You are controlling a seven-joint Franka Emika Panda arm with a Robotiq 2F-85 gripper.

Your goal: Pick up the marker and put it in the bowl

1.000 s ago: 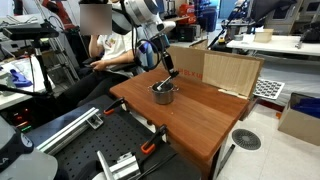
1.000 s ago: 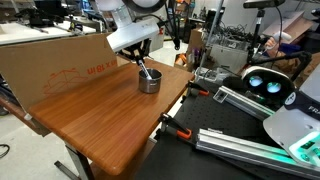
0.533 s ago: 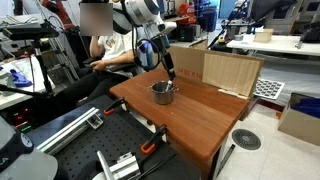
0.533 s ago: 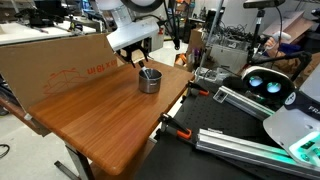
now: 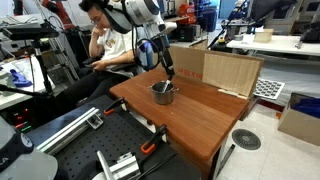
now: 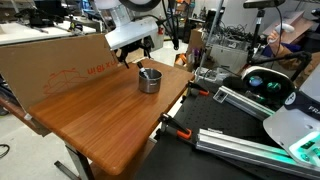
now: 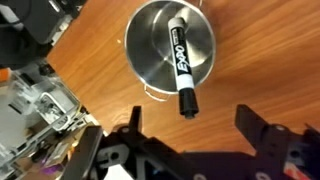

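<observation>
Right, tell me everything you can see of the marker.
The marker is a slim white pen with a black label along its body that carries white lettering. It lies slanted in the steel bowl, one end down inside, the other dark end propped on the rim and jutting out over the wooden table. Only the bowl touches it; the open fingers stand clear of it.
</observation>
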